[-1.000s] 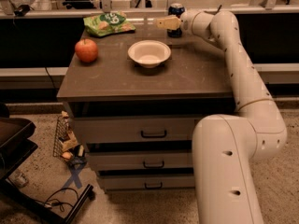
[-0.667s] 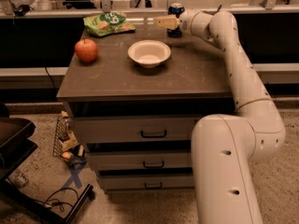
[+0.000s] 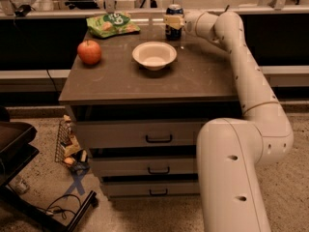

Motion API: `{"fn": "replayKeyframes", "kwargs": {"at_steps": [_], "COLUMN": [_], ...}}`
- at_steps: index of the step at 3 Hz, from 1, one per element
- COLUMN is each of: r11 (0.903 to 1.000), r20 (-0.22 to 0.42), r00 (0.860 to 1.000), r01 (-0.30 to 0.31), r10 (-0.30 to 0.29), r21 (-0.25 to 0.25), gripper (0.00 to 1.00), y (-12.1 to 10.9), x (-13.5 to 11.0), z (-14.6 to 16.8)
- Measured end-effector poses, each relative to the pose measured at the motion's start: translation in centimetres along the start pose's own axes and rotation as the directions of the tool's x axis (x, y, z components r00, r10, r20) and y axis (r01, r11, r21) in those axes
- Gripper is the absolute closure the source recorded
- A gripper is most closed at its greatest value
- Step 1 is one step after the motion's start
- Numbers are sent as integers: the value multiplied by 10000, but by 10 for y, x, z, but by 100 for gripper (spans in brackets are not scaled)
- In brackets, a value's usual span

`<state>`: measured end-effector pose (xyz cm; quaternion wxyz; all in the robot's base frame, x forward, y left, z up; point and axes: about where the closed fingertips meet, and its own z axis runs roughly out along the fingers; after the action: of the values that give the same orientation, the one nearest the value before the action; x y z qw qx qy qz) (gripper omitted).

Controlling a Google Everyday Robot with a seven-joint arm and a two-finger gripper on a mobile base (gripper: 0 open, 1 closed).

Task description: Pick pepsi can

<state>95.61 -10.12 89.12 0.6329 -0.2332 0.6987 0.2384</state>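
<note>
The pepsi can (image 3: pixel 174 11) is dark blue with a silver top and stands upright at the back edge of the brown cabinet top (image 3: pixel 145 81), right of centre. My gripper (image 3: pixel 172 21) reaches in from the right at the end of the white arm (image 3: pixel 241 66). It sits at the can's mid-height and overlaps its front, hiding part of the can's body. I cannot tell whether it touches the can.
A white bowl (image 3: pixel 154 54) sits just in front and left of the can. A red apple (image 3: pixel 89 52) is at the left, and a green chip bag (image 3: pixel 112 24) is at the back left. A rail runs behind the cabinet. There are drawers below and clutter on the floor at the left.
The gripper has shifted slightly towards the can, so it now overlaps the can's body. The bowl, apple and bag have not moved.
</note>
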Motion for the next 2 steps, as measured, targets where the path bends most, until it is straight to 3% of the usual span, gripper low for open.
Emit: {"fn": "replayKeyframes", "kwargs": {"at_steps": [1,2], "r11": [10000,10000], "r20": [-16,-32], "r00": [10000,10000], "r01": [-11,-21], "r10": [11,21], "r21": [-38,-75], "gripper": [88,100], "y": [2,4], "x": [1,3], "z": [3,5]}}
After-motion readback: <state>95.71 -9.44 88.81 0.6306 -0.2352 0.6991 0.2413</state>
